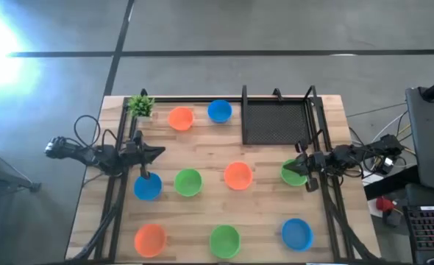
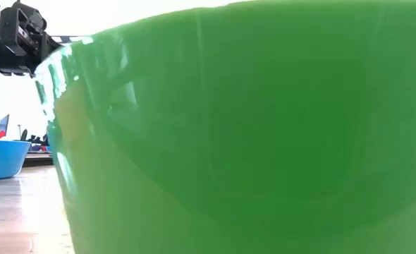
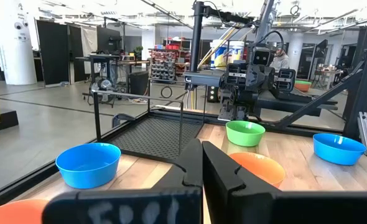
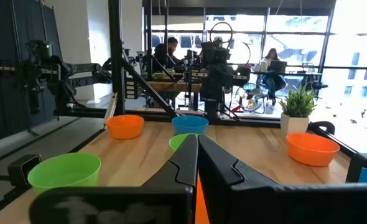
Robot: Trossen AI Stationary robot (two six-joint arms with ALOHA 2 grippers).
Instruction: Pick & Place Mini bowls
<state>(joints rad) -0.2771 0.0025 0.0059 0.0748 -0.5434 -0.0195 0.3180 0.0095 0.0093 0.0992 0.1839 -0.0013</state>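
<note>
The left pincer (image 1: 157,152) was shut tight with nothing in it, hung over the left side of the table (image 1: 202,221), high up behind a blue bowl (image 1: 148,186). The right pincer (image 1: 299,163) was also shut and empty, held at the right side, right by a green bowl (image 1: 293,173). Both were likely parked apart so the middle was left free.

Nine bowls were spread out singly on the table, none stacked, none touching. An orange bowl (image 1: 181,118) and a second blue bowl (image 1: 219,111) were set at the far edge, near a plant (image 1: 140,106) and a black mesh tray (image 1: 276,121). More bowls were laid in the middle and near rows. No bowl had been lifted yet, so the job seemed to be at its start.
</note>
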